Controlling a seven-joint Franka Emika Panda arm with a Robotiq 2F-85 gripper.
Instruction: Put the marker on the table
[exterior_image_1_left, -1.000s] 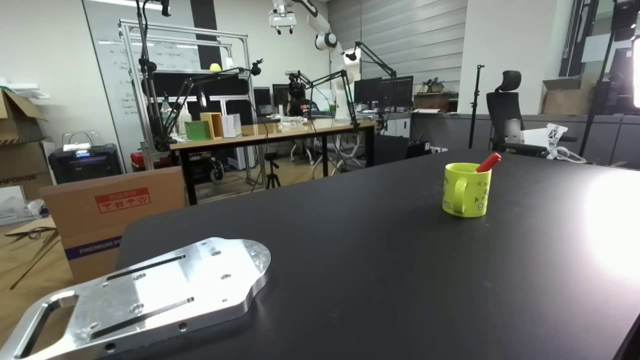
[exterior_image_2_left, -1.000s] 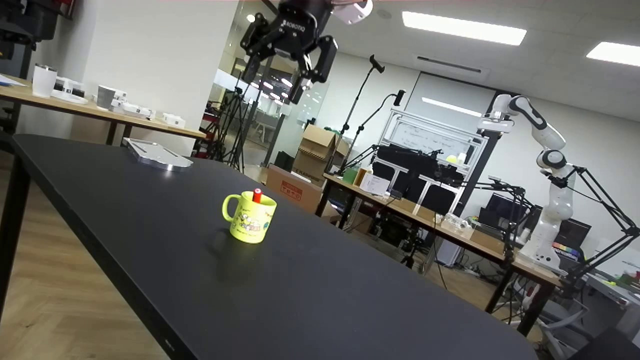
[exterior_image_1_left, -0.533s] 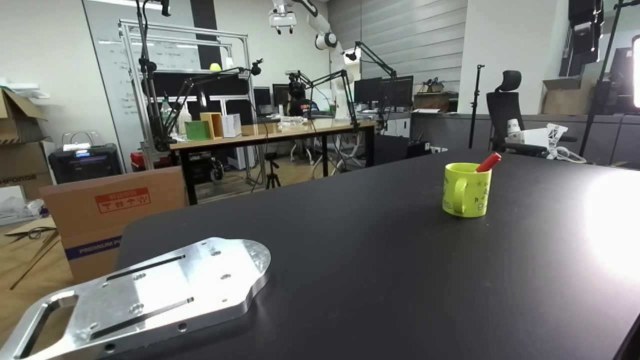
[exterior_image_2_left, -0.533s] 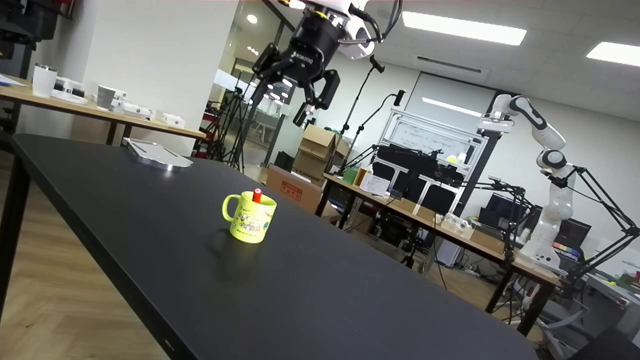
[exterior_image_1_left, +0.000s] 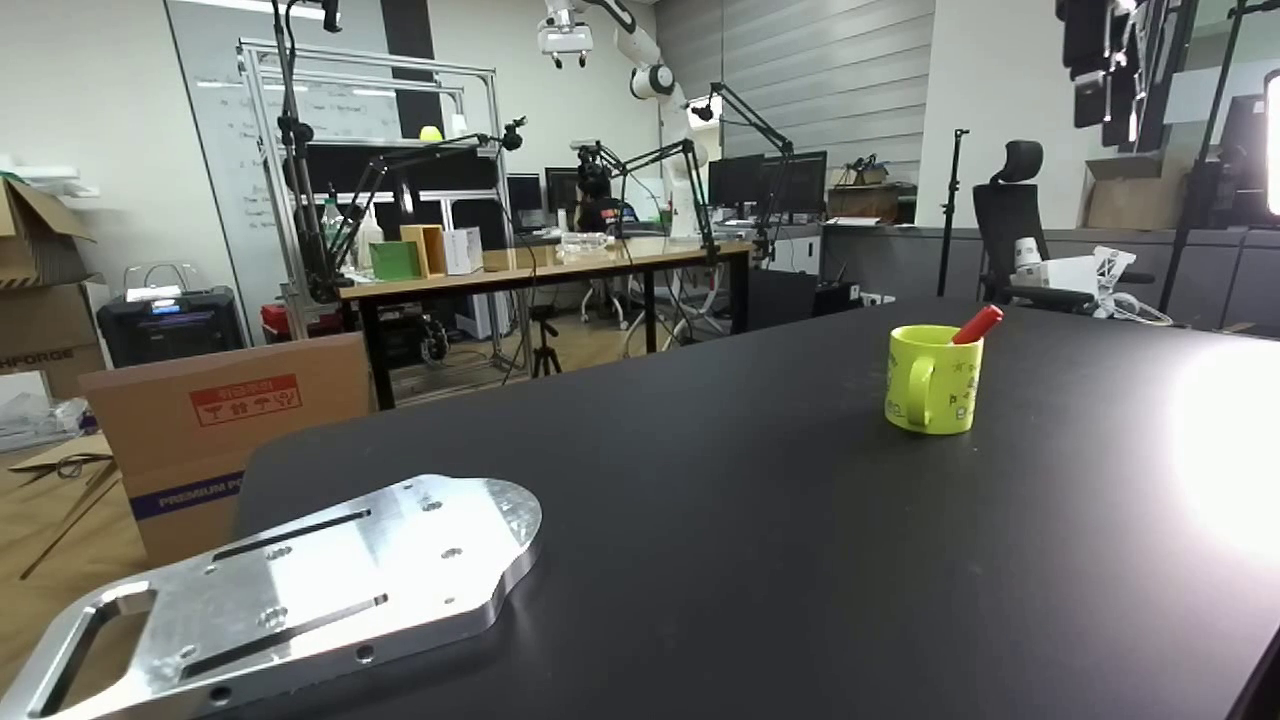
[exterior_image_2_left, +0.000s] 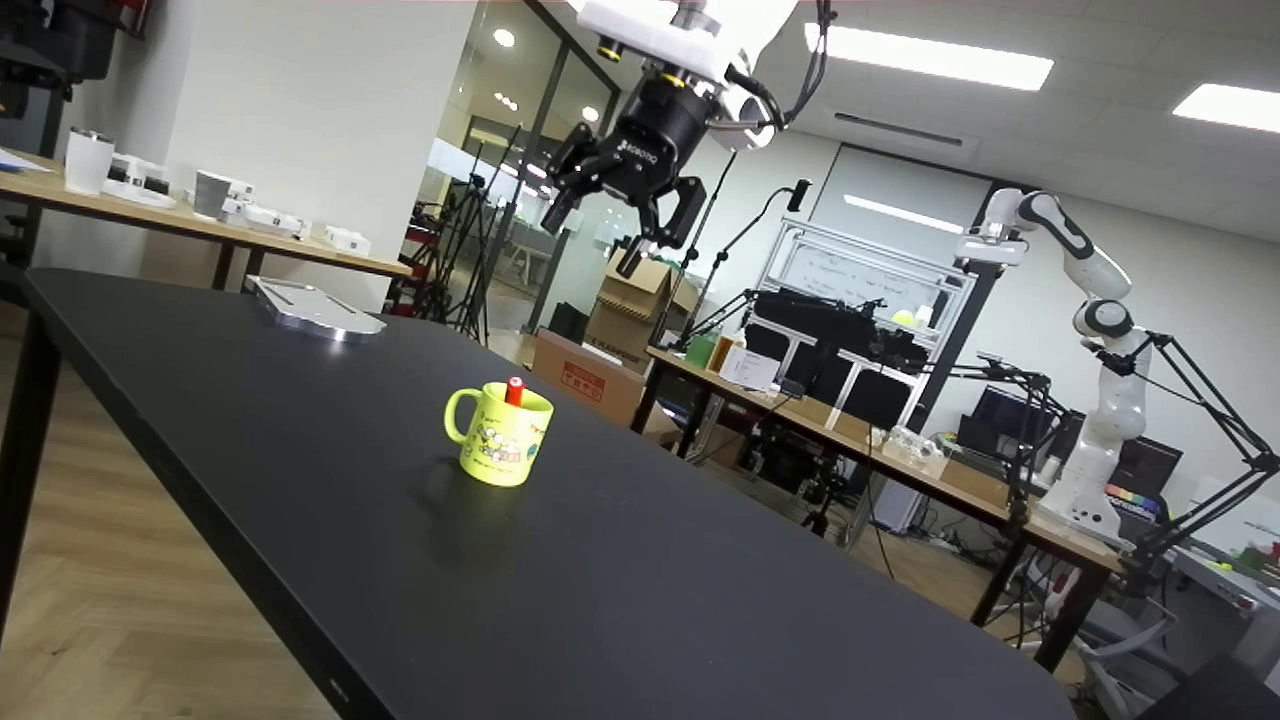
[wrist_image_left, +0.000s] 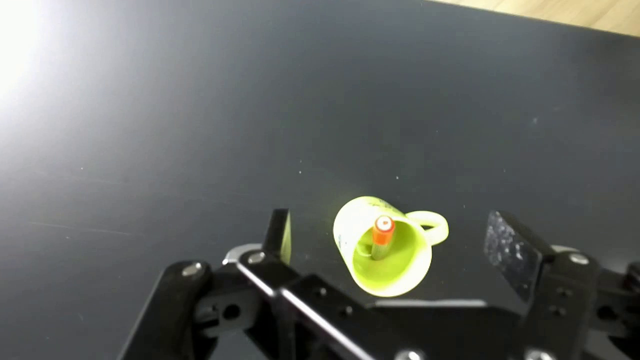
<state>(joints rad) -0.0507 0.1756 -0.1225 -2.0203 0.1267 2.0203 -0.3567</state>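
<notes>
The marker stands in the yellow-green cup, with its red end above the rim in both exterior views, marker and marker. The cup is upright on the black table; it also shows in an exterior view, cup. My gripper is open and empty, high above the table and up and to the right of the cup there. In the wrist view the marker and cup appear between the spread fingers of the gripper, below and apart from them. The marker's lower end is hidden.
A silver metal plate lies at a table end, also seen in an exterior view as the plate. A cardboard box stands beside the table. A wooden workbench with equipment stands behind. The cup's handle sticks out sideways.
My gripper has moved lower, going down and right in an exterior view and coming down and left into sight in an exterior view. It stays open. The cup and marker have not moved.
</notes>
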